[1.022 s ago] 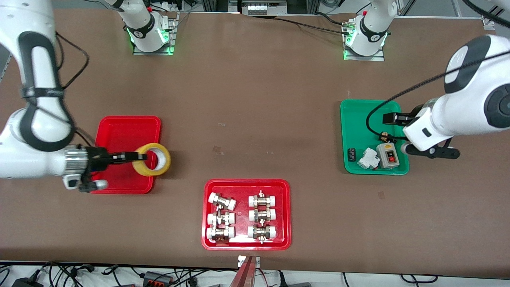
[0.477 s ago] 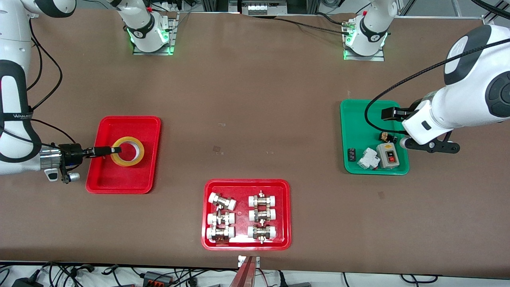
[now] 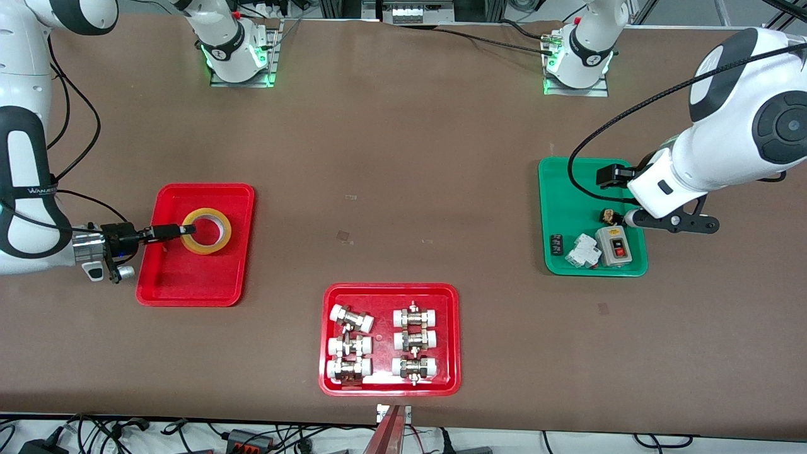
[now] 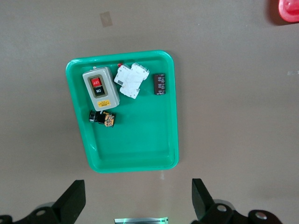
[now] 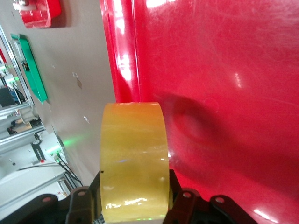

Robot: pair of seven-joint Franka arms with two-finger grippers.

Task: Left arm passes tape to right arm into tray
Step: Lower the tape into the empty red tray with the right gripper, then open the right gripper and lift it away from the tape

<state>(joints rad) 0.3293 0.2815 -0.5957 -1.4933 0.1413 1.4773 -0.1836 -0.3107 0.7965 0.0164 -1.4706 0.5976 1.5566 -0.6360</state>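
While the tape [image 3: 207, 231] hung over the plain red tray [image 3: 189, 284], my right gripper [image 3: 186, 230] was clamped on the roll's wall, one finger inside the hollow core. From that grip the roll extended toward the table's middle, flat face up in the front view; whether it touched the tray floor could not be determined. In my right wrist view the yellowish band [image 5: 134, 158] stood directly ahead of my fingers, above the red floor [image 5: 224, 70]. I judged the release to require only lowering and opening. My left gripper [image 4: 135, 205] waited over the green tray [image 3: 564, 189], jaws wide and empty.
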